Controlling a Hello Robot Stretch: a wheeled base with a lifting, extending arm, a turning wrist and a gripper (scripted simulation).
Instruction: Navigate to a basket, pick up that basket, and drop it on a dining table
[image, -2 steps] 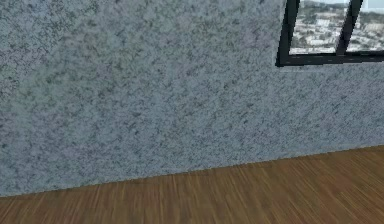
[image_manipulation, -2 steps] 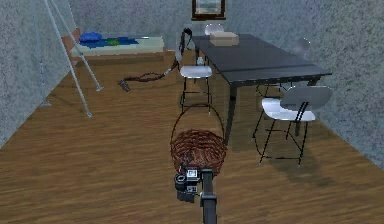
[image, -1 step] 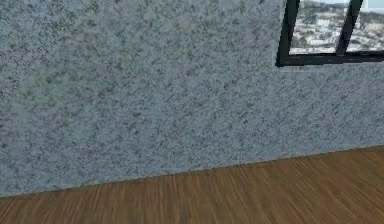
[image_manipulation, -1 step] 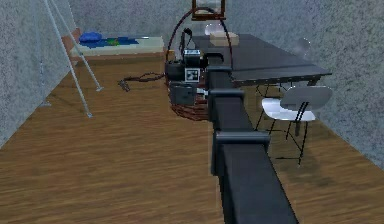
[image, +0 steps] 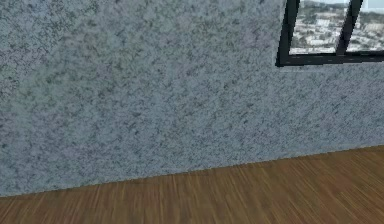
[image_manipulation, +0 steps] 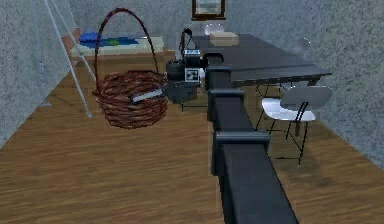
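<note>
A reddish-brown woven basket (image_manipulation: 128, 98) with a tall arched handle hangs at the far end of my gripper (image_manipulation: 142, 98) in the arm side view, clear of the wooden floor, so the gripper holds the basket. The dark arm bar (image_manipulation: 235, 140) rises from the bottom edge toward it. A dark dining table (image_manipulation: 262, 60) stands just right of the gripper and reaches back toward the far wall.
A white chair (image_manipulation: 296, 106) stands at the table's near right side and a pale box (image_manipulation: 222, 38) lies on its far end. White slanted poles (image_manipulation: 70, 55) lean at the left. Ahead, a speckled grey wall (image: 150, 90) with a window (image: 330, 30) is close.
</note>
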